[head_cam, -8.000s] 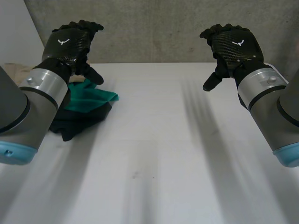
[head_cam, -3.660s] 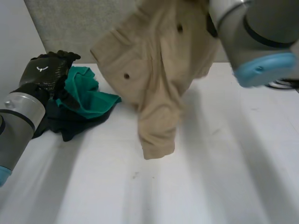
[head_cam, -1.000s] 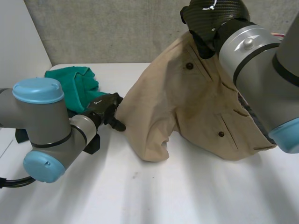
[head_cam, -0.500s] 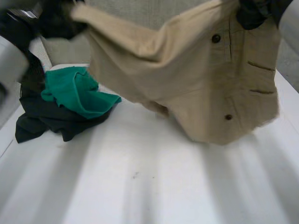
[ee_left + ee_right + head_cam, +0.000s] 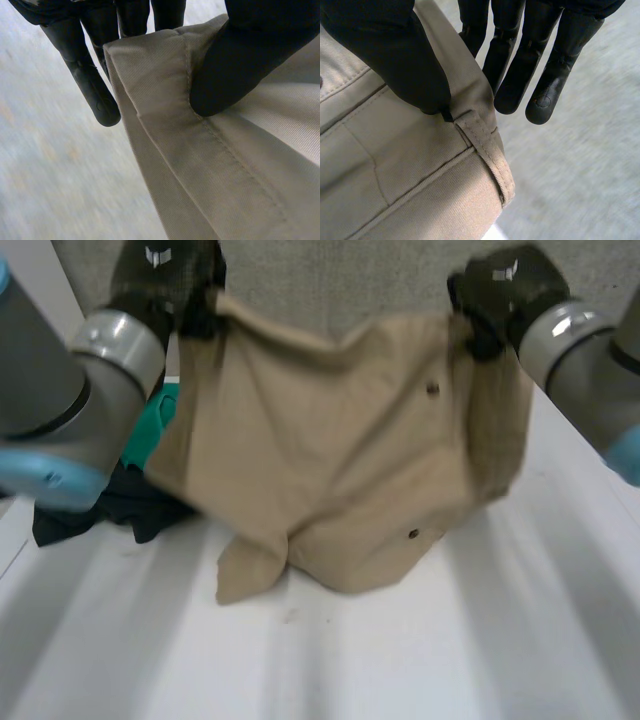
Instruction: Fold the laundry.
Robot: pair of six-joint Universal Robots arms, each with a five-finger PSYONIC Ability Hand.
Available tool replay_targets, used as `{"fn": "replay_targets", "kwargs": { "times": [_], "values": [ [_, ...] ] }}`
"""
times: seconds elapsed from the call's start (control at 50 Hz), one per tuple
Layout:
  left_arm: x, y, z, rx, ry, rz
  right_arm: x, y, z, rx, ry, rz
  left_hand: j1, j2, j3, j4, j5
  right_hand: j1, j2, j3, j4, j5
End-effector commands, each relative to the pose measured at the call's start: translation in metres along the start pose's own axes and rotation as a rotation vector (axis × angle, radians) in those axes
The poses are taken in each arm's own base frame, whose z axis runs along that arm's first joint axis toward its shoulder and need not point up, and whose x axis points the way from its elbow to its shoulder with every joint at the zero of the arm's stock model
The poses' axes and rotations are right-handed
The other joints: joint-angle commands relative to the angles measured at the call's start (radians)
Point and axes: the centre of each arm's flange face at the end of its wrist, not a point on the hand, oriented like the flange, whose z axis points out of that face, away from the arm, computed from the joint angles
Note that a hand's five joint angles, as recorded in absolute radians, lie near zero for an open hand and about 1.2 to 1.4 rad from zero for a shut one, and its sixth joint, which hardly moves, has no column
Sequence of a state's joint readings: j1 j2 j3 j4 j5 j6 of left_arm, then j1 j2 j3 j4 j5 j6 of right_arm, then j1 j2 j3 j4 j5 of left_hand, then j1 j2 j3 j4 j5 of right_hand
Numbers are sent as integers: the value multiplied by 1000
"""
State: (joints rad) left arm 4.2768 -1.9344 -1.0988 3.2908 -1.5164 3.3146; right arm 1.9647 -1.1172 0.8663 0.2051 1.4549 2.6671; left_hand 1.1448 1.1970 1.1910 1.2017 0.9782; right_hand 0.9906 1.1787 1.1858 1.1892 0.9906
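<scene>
Beige garment (image 5: 340, 460) hanging spread between both raised hands, its lower end crumpled on the white desk (image 5: 450, 660). Left hand (image 5: 165, 275) pinches one upper corner between thumb and fingers, and right hand (image 5: 500, 290) pinches the other corner likewise. Green cloth (image 5: 150, 428) lies on dark cloth (image 5: 110, 512) on the desk, just beside the garment on the left arm's side.

a white surface (image 5: 400, 660) spreads across the foreground, plain and matte. a small dark speck (image 5: 290, 616) sits on it near the middle. behind the surface rises a rough grey concrete wall (image 5: 340, 280), mottled with lighter and darker patches.
</scene>
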Motion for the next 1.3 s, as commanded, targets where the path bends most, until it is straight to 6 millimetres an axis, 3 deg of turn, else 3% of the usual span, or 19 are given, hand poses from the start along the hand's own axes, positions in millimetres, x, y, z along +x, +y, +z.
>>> {"fn": "replay_targets", "kwargs": {
  "times": [0.02,0.04,0.14,0.2,0.26,0.38,0.42,0.46,0.48,0.56,0.66,0.72,0.9,0.96,1.0,1.02,1.08,1.16,1.3],
  "values": [
    [-17,-77,50,502,-113,70,37,-48,45,438,285,51,251,199,205,195,244,406,218,210,207,231],
    [-20,-85,52,553,-124,74,46,-61,46,520,349,48,251,199,205,195,244,406,218,210,207,231],
    [-29,-126,46,775,-171,87,56,-78,43,644,415,43,251,199,205,195,244,406,218,210,207,231],
    [-24,-115,43,718,-153,83,52,-72,42,608,399,45,251,199,205,195,244,406,218,210,207,231],
    [-20,-78,40,589,-127,81,46,-58,42,548,369,51,251,199,205,195,244,406,218,210,207,231],
    [-1,13,19,294,-56,68,16,-4,42,369,245,42,251,199,205,195,244,406,218,210,207,231],
    [10,48,3,160,-24,61,-2,26,40,282,184,37,251,199,205,195,244,406,218,210,207,231],
    [15,67,-8,81,-6,59,-15,49,36,210,141,24,251,199,205,195,244,406,218,210,207,231],
    [17,78,-14,35,1,59,-31,76,32,126,95,0,251,199,205,195,244,406,218,210,207,231],
    [32,137,-52,-244,61,70,-59,128,17,-42,7,-90,251,199,205,195,244,406,218,210,207,231],
    [54,156,-98,-466,137,114,-77,155,-12,-176,-82,-199,251,199,205,195,244,406,218,210,207,231],
    [56,144,-117,-526,154,142,-81,157,-35,-261,-150,-276,251,199,205,195,244,406,218,210,207,231],
    [56,85,-185,-662,261,203,-57,114,-118,-480,-300,-301,251,199,205,195,244,406,218,210,207,231],
    [60,68,-202,-663,309,224,-53,111,-130,-503,-317,-279,251,199,205,195,244,406,218,210,207,231],
    [61,66,-199,-625,300,228,-52,111,-129,-478,-314,-254,251,199,205,195,244,360,172,165,162,186],
    [61,66,-197,-612,296,227,-54,111,-126,-442,-305,-230,251,199,205,195,244,-44,-232,-239,-243,-219],
    [60,64,-185,-545,264,225,-53,113,-118,-382,-256,-171,251,199,205,195,244,-552,-740,-747,-751,-727],
    [60,61,-169,-489,237,221,-51,115,-105,-307,-164,-26,251,199,205,195,244,-632,-821,-828,-831,-807],
    [58,45,-149,-411,207,199,-72,143,-98,-363,-188,276,251,199,205,195,244,-680,-868,-875,-878,-854]
  ]
}}
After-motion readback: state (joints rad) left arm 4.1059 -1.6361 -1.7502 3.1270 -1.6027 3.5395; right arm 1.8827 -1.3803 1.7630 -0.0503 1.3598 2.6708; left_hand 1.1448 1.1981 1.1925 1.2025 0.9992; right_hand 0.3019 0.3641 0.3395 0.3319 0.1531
